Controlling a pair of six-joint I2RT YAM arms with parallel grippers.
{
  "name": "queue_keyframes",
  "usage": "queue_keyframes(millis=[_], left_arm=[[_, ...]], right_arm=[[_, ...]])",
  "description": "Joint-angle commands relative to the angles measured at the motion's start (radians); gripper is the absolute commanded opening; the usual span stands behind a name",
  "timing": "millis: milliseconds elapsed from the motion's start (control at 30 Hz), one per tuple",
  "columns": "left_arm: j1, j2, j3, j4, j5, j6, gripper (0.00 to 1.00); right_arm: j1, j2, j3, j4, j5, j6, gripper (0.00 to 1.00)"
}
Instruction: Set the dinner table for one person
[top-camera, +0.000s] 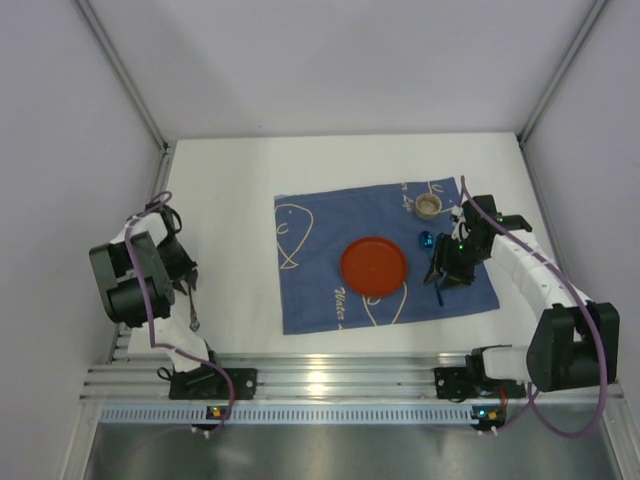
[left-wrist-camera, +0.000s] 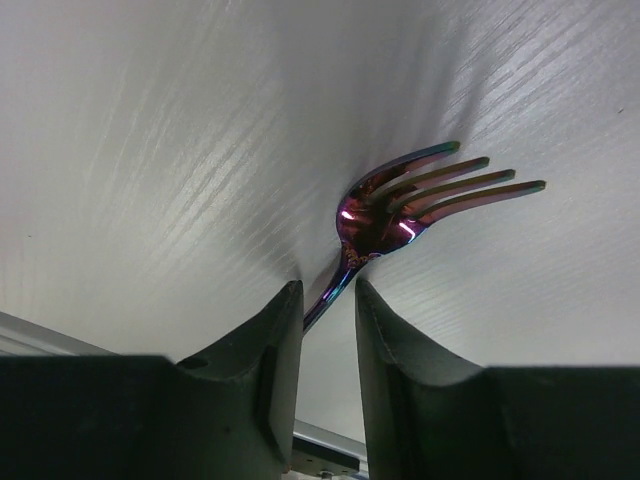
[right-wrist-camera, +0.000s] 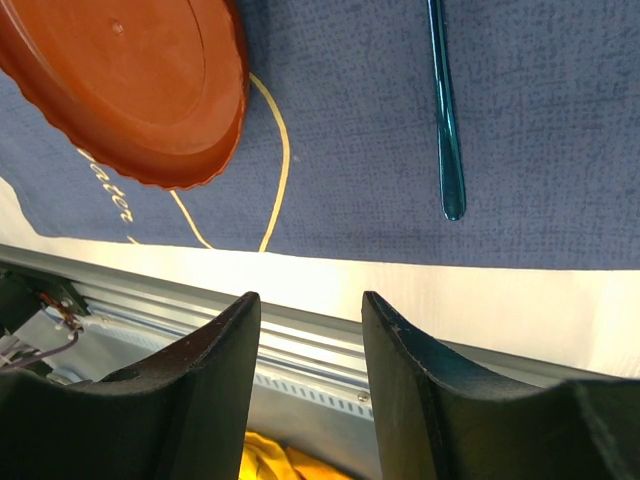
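The white dinner table (top-camera: 230, 180) carries a blue cloth (top-camera: 320, 225) with a red plate (top-camera: 374, 265) on it. A teal spoon (top-camera: 436, 275) lies on the cloth to the right of the plate, and its handle shows in the right wrist view (right-wrist-camera: 445, 120). My right gripper (top-camera: 452, 262) is open and empty just above the cloth beside the spoon; its jaws (right-wrist-camera: 310, 300) point toward the table's near edge. My left gripper (top-camera: 188, 290) is closing on an iridescent fork (left-wrist-camera: 400, 205) by the handle over the bare table at the left, tines sticking out.
A small tan cup (top-camera: 428, 207) stands on the cloth's far right corner. The ribbed metal rail (top-camera: 320, 380) runs along the near edge. Grey walls close in the left, right and back. Something yellow (right-wrist-camera: 280, 465) lies below the rail.
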Motion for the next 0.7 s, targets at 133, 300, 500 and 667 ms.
queue_keyframes(millis=[133, 300, 500, 667], left_arm=[[0.006, 0.088, -0.012, 0.096, -0.076, -0.008, 0.25], [0.007, 0.131, -0.008, 0.138, -0.076, -0.006, 0.04], [-0.004, 0.079, 0.055, 0.1, -0.026, -0.029, 0.0], [-0.115, -0.006, 0.165, 0.014, 0.005, -0.099, 0.0]], right_arm=[[0.007, 0.03, 0.012, 0.016, 0.013, -0.015, 0.46], [0.007, 0.037, 0.015, 0.016, 0.016, -0.016, 0.46], [0.007, 0.033, 0.02, 0.014, 0.015, -0.013, 0.45], [0.007, 0.02, 0.02, 0.017, -0.01, 0.01, 0.45]])
